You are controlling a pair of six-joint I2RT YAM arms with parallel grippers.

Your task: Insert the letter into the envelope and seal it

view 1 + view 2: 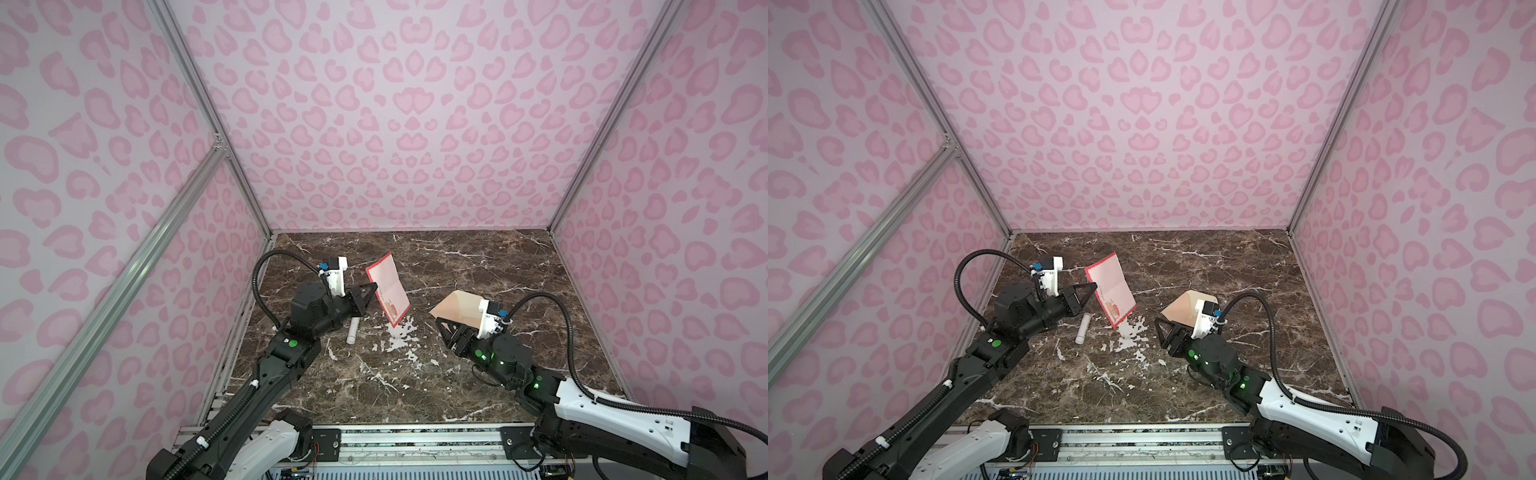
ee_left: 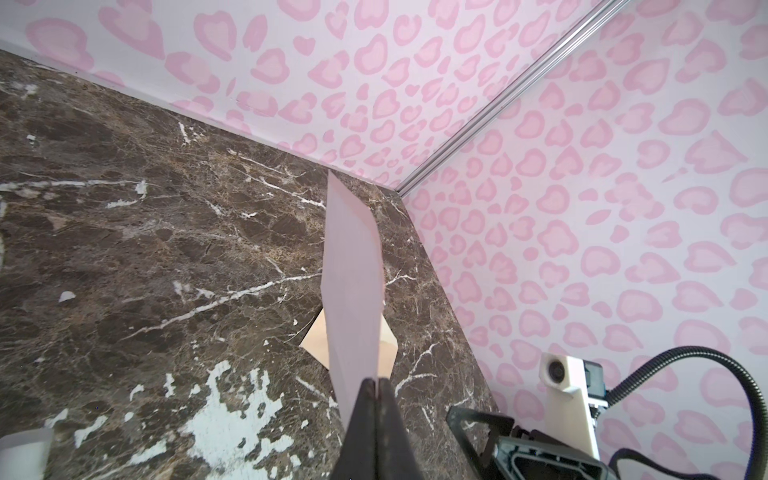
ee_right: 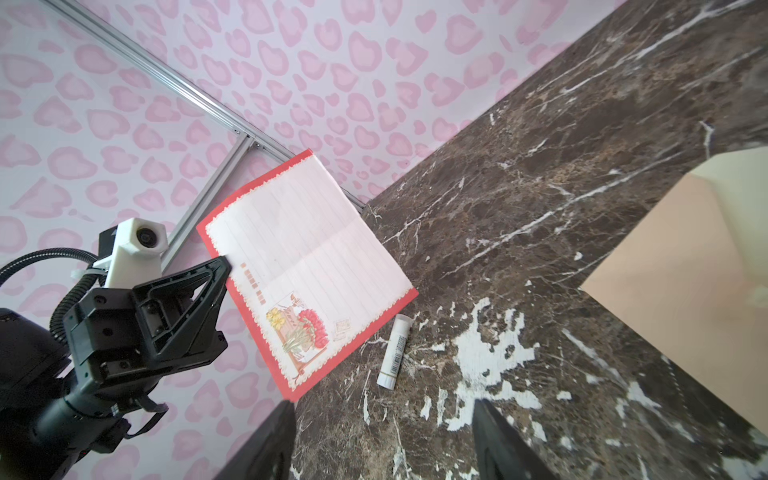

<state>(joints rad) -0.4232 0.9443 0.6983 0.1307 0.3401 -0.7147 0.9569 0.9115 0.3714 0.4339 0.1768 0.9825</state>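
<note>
The letter (image 1: 387, 289) (image 1: 1111, 293), pale pink with a red border and a small flower picture, hangs tilted above the marble table. My left gripper (image 1: 375, 286) (image 1: 1094, 286) (image 2: 377, 380) is shut on its edge; the left wrist view shows its plain back (image 2: 353, 282). Its printed face (image 3: 307, 266) shows in the right wrist view. The peach-tan envelope (image 1: 457, 309) (image 1: 1183, 309) (image 3: 685, 282) (image 2: 388, 353) lies on the table right of centre, partly hidden by the right wrist camera. My right gripper (image 1: 439, 322) (image 1: 1157, 323) (image 3: 382, 405) is open beside it, holding nothing.
A white glue stick (image 1: 352, 331) (image 1: 1082, 328) (image 3: 395, 351) (image 2: 25, 453) lies on the table under the left gripper, near the letter's lower corner. Pink patterned walls with aluminium posts (image 1: 232, 166) close in three sides of the brown marble table (image 1: 478, 257).
</note>
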